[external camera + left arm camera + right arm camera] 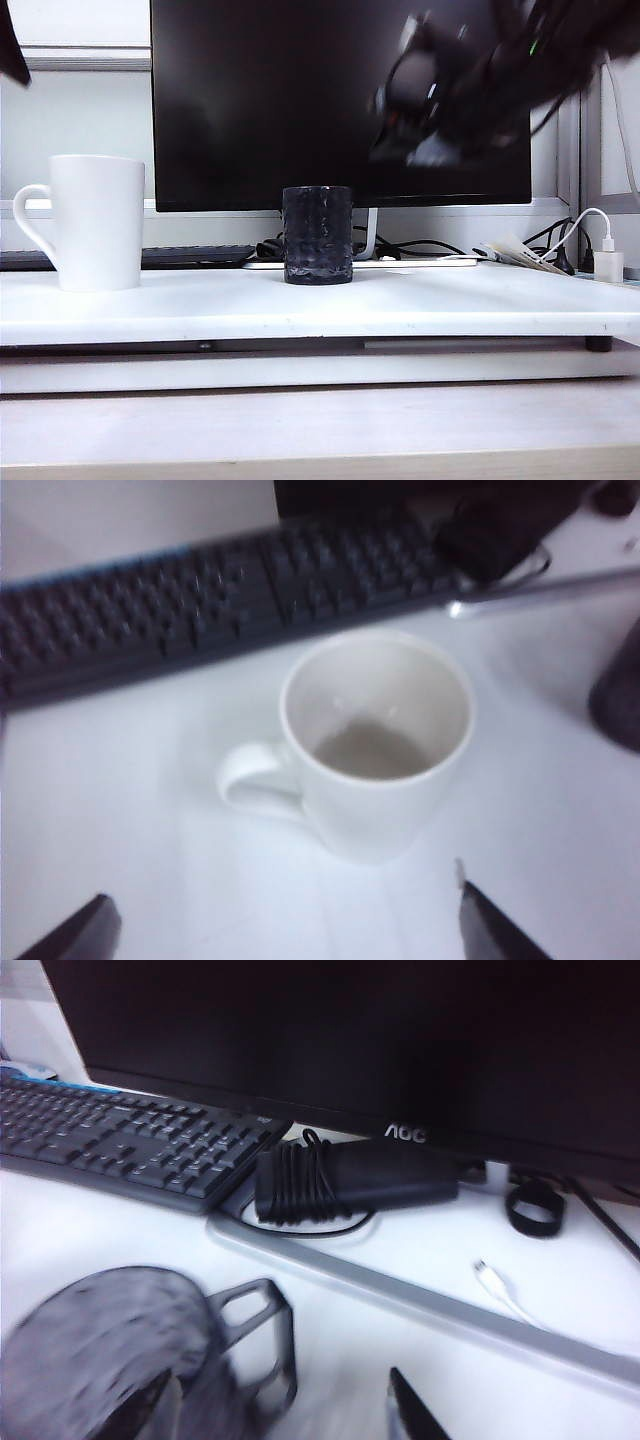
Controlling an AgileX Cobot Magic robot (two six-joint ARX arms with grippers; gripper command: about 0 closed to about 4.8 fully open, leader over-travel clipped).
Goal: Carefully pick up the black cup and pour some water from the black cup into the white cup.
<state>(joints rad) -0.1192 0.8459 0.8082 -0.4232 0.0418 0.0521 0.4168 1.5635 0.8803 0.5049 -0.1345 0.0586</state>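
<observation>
The black cup [317, 235], a dark dimpled tumbler, stands upright mid-table. The white cup [95, 222], a tall mug with its handle turned outward, stands at the left. My right gripper [415, 120] is a blur high above and to the right of the black cup, touching nothing. In the right wrist view the black cup [105, 1350] lies blurred beside one finger, and the right gripper [285, 1415] is open. My left gripper [285, 935] hangs open high above the table, well back from the white cup [375, 745], whose inside looks dry. No water shows.
A large black monitor [340, 100] fills the back, with a keyboard [130, 1145] in front of it. A black power brick wound with cable [350, 1180] lies on the monitor's base. A white charger [607, 262] and loose cables sit at the far right.
</observation>
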